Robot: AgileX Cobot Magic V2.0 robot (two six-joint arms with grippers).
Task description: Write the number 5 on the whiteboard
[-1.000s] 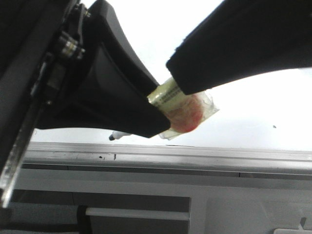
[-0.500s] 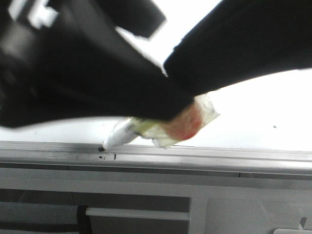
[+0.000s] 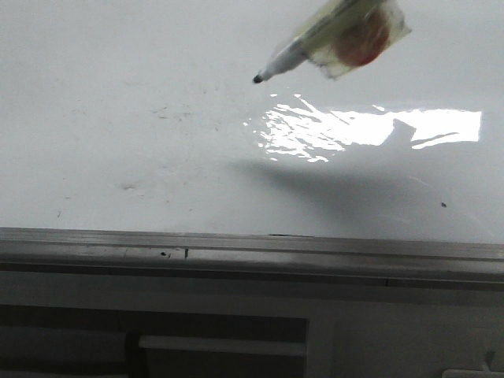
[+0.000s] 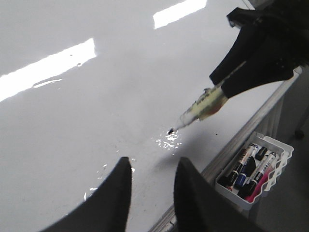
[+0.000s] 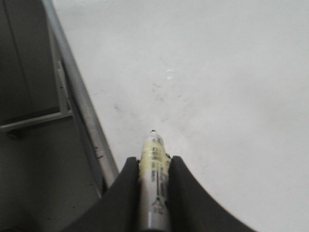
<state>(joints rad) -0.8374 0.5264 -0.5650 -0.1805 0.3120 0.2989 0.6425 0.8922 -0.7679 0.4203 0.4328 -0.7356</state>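
The whiteboard [image 3: 118, 118] is glossy white with faint grey smudges; no black number 5 shows on it in any view. My right gripper [image 5: 153, 162] is shut on a marker [image 5: 154, 169] wrapped in yellowish tape, with its black tip [image 3: 257, 79] pointing at the board. I cannot tell whether the tip touches. In the left wrist view the right gripper [image 4: 218, 88] holds the marker [image 4: 205, 104] over the board [image 4: 96, 111]. My left gripper [image 4: 152, 164] is open and empty above the board near its edge.
A grey aluminium ledge [image 3: 252, 246] runs along the board's near edge and also shows in the right wrist view [image 5: 82, 111]. A white tray [image 4: 275, 181] with several spare markers hangs beside the ledge. A grey panel with slots [image 3: 236, 331] lies below it.
Both arms filled the front view near the ledge before. Now they are out of that view, and the marker has moved up and right, farther over the board.
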